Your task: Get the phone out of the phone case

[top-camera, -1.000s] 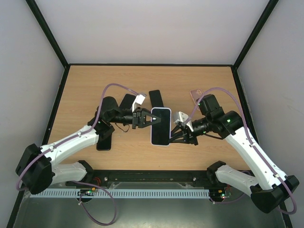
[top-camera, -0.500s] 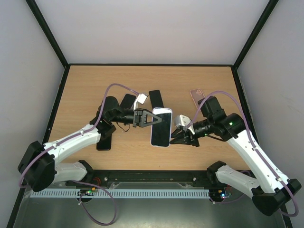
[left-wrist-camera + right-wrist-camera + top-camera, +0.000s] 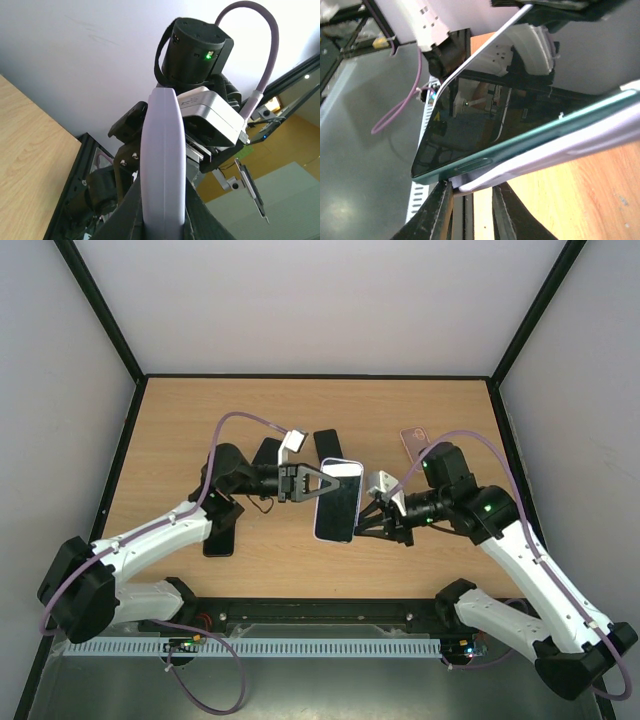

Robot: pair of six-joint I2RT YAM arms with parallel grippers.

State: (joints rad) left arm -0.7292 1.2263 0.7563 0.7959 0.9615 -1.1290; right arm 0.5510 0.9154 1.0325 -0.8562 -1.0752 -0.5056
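Phone (image 3: pixel 336 505) in case (image 3: pixel 161 165) is up off table (image 3: pixel 200 420) between the grippers. Case edge is clamped by left gripper (image 3: pixel 318 482). Fingers of right gripper (image 3: pixel 365 520) are set either side of a corner, where phone sits proud; firm grip cannot be confirmed.

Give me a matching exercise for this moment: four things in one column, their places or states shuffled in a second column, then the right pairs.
Things
1. lavender phone case
2. left end effector
3. pink item
4. dark phone nearest the front edge of the table

Places or states
a. lying flat, partly under the left arm
b. held up off the table
c. shut on the lavender rim
d. lying flat near the table's far right side

Pairs: 1-b, 2-c, 3-d, 4-a
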